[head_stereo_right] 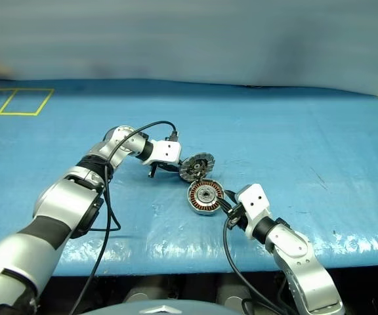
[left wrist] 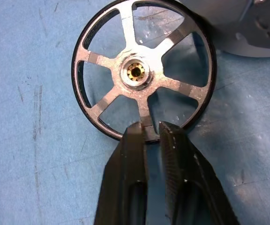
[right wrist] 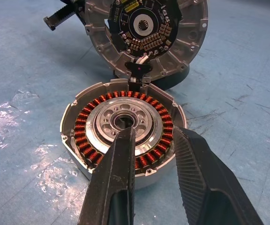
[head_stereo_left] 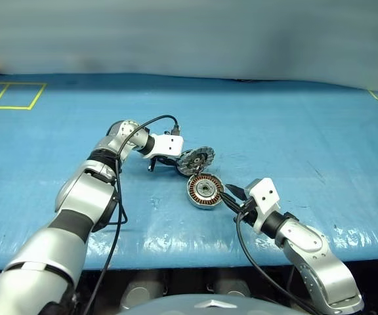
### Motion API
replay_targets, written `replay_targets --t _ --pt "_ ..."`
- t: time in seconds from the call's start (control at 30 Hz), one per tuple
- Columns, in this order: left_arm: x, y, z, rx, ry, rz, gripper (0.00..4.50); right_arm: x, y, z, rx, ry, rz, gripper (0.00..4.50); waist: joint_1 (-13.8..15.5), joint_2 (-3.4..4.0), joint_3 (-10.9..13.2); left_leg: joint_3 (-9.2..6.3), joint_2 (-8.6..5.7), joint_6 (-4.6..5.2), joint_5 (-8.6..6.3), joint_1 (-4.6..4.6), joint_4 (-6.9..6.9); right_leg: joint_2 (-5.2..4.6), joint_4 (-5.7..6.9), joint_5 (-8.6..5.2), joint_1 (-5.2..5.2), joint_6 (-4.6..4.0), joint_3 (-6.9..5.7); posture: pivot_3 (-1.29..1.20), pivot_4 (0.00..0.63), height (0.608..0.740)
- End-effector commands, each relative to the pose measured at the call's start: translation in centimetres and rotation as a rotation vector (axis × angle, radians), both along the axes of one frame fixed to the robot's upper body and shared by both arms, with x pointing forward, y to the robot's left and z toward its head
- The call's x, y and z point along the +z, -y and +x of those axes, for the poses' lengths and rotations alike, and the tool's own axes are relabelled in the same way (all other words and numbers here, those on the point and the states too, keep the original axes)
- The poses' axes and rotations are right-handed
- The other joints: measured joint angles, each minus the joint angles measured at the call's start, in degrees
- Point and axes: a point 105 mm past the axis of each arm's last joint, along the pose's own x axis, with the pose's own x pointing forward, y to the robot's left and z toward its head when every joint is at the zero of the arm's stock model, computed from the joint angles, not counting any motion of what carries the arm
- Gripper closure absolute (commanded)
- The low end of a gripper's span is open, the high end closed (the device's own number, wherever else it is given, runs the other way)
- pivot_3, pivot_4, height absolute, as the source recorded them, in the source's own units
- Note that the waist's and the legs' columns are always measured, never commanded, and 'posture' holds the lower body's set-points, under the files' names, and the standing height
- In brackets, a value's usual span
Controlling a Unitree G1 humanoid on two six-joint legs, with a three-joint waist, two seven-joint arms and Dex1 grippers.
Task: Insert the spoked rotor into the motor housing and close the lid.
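Left hand pinches spoked rotor's dark rim; right hand apart – round copper-wound motor housing (lid up).

The two eye views look from the robot's head forward and down over both arms onto the blue-covered counter, from well back, and share nearly the same scene, slightly offset sideways. The left wrist view looks along its own black fingers from very close at the dark-rimmed, silver-spoked rotor. The right wrist view looks along its black fingers, close up, at the round grey motor housing with copper windings and the silvery hinged lid behind it; both also appear mid-counter in the eye views.
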Motion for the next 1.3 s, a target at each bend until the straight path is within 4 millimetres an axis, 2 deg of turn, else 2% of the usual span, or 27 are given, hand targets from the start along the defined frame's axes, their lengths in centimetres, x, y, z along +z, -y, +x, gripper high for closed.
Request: replay_targets --t 0.03,0.4,0.53,0.8,0.93,1.0,1.1,1.3 --pt "0.7 0.5 0.3 0.002 0.003 -0.012 3.78 0.8 -0.1 0.0 0.005 0.041 0.002 3.19 0.0 0.0 0.0 0.0 0.0 0.0 0.0 0.0 0.0 0.0 0.0 0.0 0.0 0.0 0.0 0.0 0.15 0.74" --pt "-0.2 0.1 0.0 0.01 -0.02 0.022 3.78 0.8 -0.1 0.0 0.002 0.04 -0.003 3.19 -0.1 0.0 0.0 0.01 0.0 0.0 0.0 0.0 0.0 0.0 0.0 0.0 0.0 0.01 0.01 0.0 0.15 0.74" --pt "-0.2 -0.6 0.3 0.043 -0.004 0.011 4.49 0.8 -0.1 0.0 0.0 0.039 -0.004 3.19 -0.2 0.0 0.0 0.01 0.01 0.0 0.0 0.0 0.0 0.01 0.01 0.0 -0.01 0.01 0.01 0.0 0.15 0.74" --pt "0.7 -1.7 0.7 0.081 0.03 -0.071 4.49 0.8 -0.1 0.2 0.003 0.036 -0.004 3.19 -0.3 0.0 0.0 0.01 0.04 -0.01 0.0 0.0 0.0 0.04 0.01 0.0 -0.03 0.01 0.03 0.0 0.15 0.74" --pt "1.8 -3.3 1.1 0.135 0.058 -0.151 4.49 0.6 0.2 0.2 -0.001 0.029 -0.004 3.19 -0.3 0.01 0.0 0.02 0.05 -0.02 0.0 0.0 -0.02 0.05 0.0 0.03 -0.06 -0.06 0.05 0.0 0.15 0.74" --pt "1.8 -4.9 0.7 0.143 0.042 -0.168 4.49 0.4 0.3 0.2 0.001 0.025 0.0 3.19 -0.4 0.01 0.0 0.02 0.04 -0.02 0.0 0.0 -0.04 0.05 -0.01 0.04 -0.06 -0.08 0.05 0.0 0.15 0.74" --pt "1.2 -7.2 -0.6 0.136 -0.012 -0.176 4.49 0.3 0.4 0.3 0.009 0.019 0.022 3.19 -0.4 0.02 0.0 0.03 0.05 -0.04 0.0 0.0 -0.06 0.04 -0.01 0.05 -0.09 -0.1 0.07 0.0 0.15 0.74" --pt "0.3 -10.1 -3.5 0.094 -0.131 -0.166 4.49 -0.4 1.3 0.8 0.01 -0.01 0.026 3.19 -0.2 0.03 0.0 0.03 0.04 -0.03 -0.03 0.0 -0.05 -0.04 -0.03 0.05 -0.06 -0.12 0.12 0.0 0.15 0.74"
